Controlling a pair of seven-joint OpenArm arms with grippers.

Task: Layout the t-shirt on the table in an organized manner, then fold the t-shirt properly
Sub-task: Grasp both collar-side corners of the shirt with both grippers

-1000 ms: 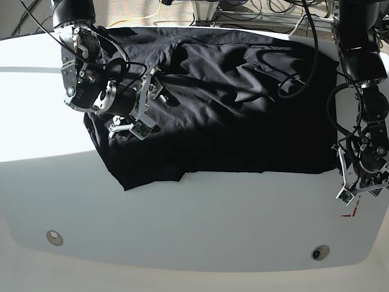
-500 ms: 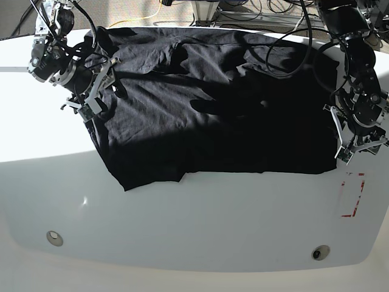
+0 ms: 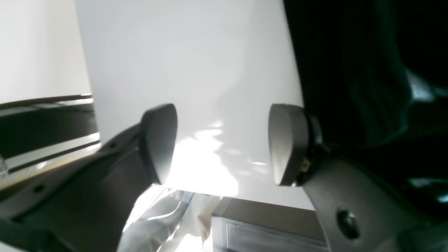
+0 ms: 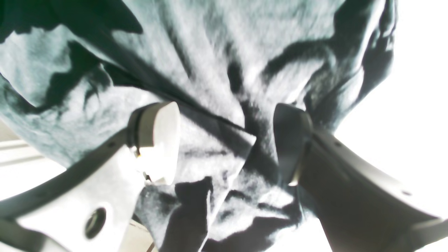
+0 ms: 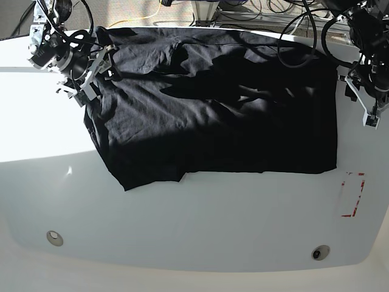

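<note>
Black t-shirt (image 5: 213, 103) is spread on the white table (image 5: 200, 225). Both arms have been drawn back to its sides: left gripper (image 3: 222, 143) and right gripper (image 4: 225, 143) are parted, empty. Folding seems next.

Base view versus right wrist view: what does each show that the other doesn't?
Only the base view shows the whole black t-shirt spread on the white table, the red dashed mark, two metal discs and the left gripper beside the shirt's edge. Only the right wrist view shows the open pads over a wrinkled, bunched fold. Both show the shirt and the right gripper at its corner.
</note>
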